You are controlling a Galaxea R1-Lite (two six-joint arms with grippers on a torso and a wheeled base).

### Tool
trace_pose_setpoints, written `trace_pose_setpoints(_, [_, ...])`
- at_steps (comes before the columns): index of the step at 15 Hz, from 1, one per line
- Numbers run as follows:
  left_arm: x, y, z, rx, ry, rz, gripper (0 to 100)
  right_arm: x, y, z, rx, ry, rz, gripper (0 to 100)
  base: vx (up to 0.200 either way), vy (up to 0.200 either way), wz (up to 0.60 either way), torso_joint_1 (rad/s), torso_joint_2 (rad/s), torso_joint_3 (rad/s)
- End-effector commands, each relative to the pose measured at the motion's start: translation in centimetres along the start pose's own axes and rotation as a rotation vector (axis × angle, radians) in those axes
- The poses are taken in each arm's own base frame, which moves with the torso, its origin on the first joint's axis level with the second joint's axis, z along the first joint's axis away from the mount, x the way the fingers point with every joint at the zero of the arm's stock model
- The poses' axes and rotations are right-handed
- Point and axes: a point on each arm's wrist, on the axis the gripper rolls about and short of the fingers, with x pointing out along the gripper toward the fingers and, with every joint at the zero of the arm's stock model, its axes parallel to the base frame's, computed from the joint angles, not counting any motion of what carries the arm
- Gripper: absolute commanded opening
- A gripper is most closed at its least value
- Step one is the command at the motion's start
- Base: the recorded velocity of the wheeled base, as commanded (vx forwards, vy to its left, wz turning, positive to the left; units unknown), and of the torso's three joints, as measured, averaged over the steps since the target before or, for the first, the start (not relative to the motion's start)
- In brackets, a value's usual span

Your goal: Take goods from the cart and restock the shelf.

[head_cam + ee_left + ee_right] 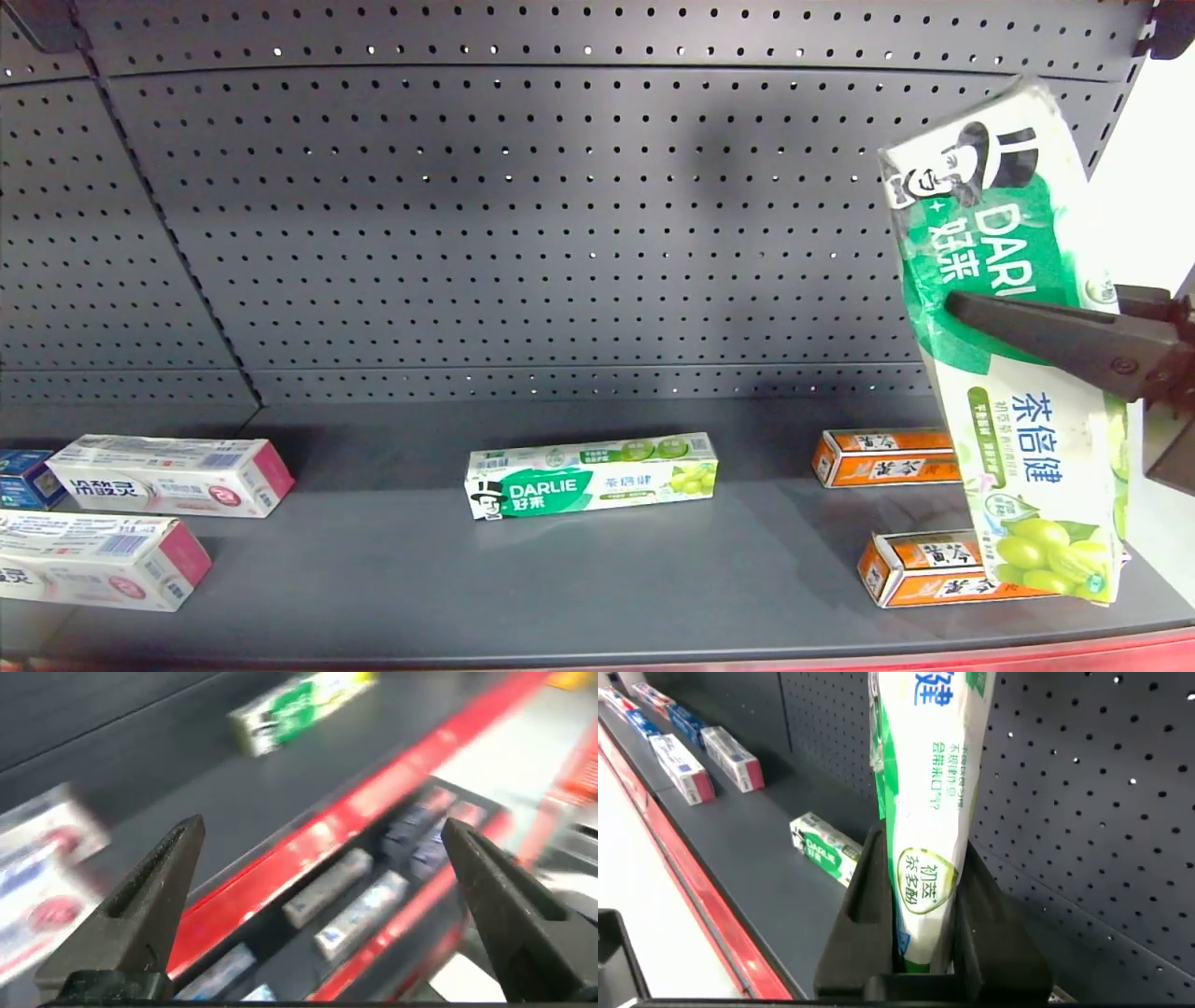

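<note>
Left jaws stand spread wide, nothing between them, the left gripper (322,831) above a red shelf edge (374,807). Along the dark grey metal shelf (597,597), from the frame's left, lie a small blue carton (23,478), two pink-and-white toothpaste boxes (173,474) (93,558), a green-and-white toothpaste box (591,474) flat at centre, and two orange-and-white boxes (887,455) (934,571) at lower right. At the right edge, the right gripper (962,308) clenches a second green-and-white toothpaste box (990,233), upright and aloft above the orange pair. Restocking looks partway done: this box awaits placing, likely beside its twin.
</note>
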Motion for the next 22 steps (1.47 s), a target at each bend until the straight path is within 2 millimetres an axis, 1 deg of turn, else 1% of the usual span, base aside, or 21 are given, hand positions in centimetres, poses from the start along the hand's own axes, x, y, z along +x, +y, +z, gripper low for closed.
trace_pose_setpoints(1, [2.5, 1.1, 2.9, -0.011, 0.088, -0.058, 100, -0.3, 0.1, 0.2, -0.003, -0.013, 0.001, 0, 0.000, 0.000, 0.00, 0.000, 0.00, 0.000])
trace_pose_setpoints(2, [3.8, 1.5, 3.9, -0.023, 0.089, -0.056, 100, -0.3, 0.0, 0.6, -0.021, -0.025, -0.002, 0, 0.000, 0.000, 0.00, 0.000, 0.00, 0.000])
trace_pose_setpoints(4, [6.5, 2.0, 4.2, -0.032, 0.180, -0.076, 100, -0.3, 0.0, 0.8, -0.044, -0.028, -0.003, 0, 0.000, 0.000, 0.00, 0.000, 0.00, 0.000])
trace_pose_setpoints(6, [10.1, 2.9, 5.9, -0.018, 0.220, -0.094, 100, -0.5, 0.1, 0.5, -0.074, -0.013, -0.005, 0, 0.000, 0.000, 0.00, 0.000, 0.00, 0.000])
trace_pose_setpoints(7, [10.8, 3.1, 6.3, -0.019, 0.217, -0.099, 100, -0.5, 0.1, 0.5, -0.078, -0.009, -0.010, 0, 0.000, 0.000, 0.00, 0.000, 0.00, 0.000])
trace_pose_setpoints(9, [13.3, 4.0, 8.3, -0.023, 0.246, -0.108, 100, -1.4, 0.2, 1.1, -0.085, -0.036, -0.026, 0, 0.000, 0.000, 0.00, 0.000, 0.00, 0.000])
trace_pose_setpoints(10, [14.1, 4.2, 8.7, 0.013, 0.261, -0.121, 100, -1.7, 0.2, 1.3, -0.087, -0.048, -0.026, 0, 0.000, 0.000, 0.00, 0.000, 0.00, 0.000])
trace_pose_setpoints(11, [15.0, 4.4, 8.7, 0.045, 0.271, -0.153, 100, -2.1, 0.3, 1.3, -0.087, -0.048, -0.026, 0, 0.000, 0.000, 0.00, 0.000, 0.00, 0.000])
trace_pose_setpoints(12, [16.3, 4.9, 8.7, 0.062, 0.263, -0.223, 100, -2.6, 0.4, 1.2, -0.084, -0.030, -0.022, 0, 0.000, 0.000, 0.00, 0.000, 0.00, 0.000])
trace_pose_setpoints(13, [17.5, 5.9, 8.5, 0.088, 0.263, -0.251, 100, -3.1, 0.5, 1.0, -0.082, -0.016, -0.015, 0, 0.000, 0.000, 0.00, 0.000, 0.00, 0.000])
trace_pose_setpoints(14, [18.8, 7.2, 8.6, 0.130, 0.262, -0.254, 100, -3.2, 0.5, 1.0, -0.080, -0.009, -0.013, 0, 0.000, 0.000, 0.00, 0.000, 0.00, 0.000])
trace_pose_setpoints(15, [19.8, 8.5, 9.2, 0.128, 0.241, -0.275, 100, -3.2, 0.6, 1.0, -0.082, -0.012, -0.002, 0, 0.000, 0.000, 0.00, 0.000, 0.00, 0.000])
trace_pose_setpoints(17, [21.3, 9.6, 9.8, 0.107, 0.208, -0.334, 100, -3.1, 0.9, 1.0, -0.080, -0.013, 0.018, 0, 0.000, 0.000, 0.00, 0.000, 0.00, 0.000])
trace_pose_setpoints(18, [22.3, 10.1, 10.0, 0.100, 0.196, -0.365, 100, -3.1, 1.0, 0.8, -0.079, -0.009, 0.031, 0, 0.000, 0.000, 0.00, 0.000, 0.00, 0.000])
trace_pose_setpoints(19, [23.8, 10.6, 10.0, 0.108, 0.183, -0.407, 100, -3.1, 1.1, 0.6, -0.077, -0.003, 0.038, 0, 0.000, 0.000, 0.00, 0.000, 0.00, 0.000])
trace_pose_setpoints(20, [24.8, 11.2, 9.6, 0.122, 0.182, -0.430, 100, -3.1, 1.1, 0.6, -0.077, -0.003, 0.038, 0, 0.000, 0.000, 0.00, 0.000, 0.00, 0.000])
trace_pose_setpoints(21, [26.4, 12.3, 8.7, 0.154, 0.180, -0.462, 100, -3.2, 1.1, 0.6, -0.078, -0.004, 0.038, 0, 0.000, 0.000, 0.00, 0.000, 0.00, 0.000])
trace_pose_setpoints(22, [27.5, 12.8, 7.7, 0.162, 0.190, -0.486, 100, -3.3, 1.2, 0.7, -0.078, -0.009, 0.037, 0, 0.000, 0.000, 0.00, 0.000, 0.00, 0.000])
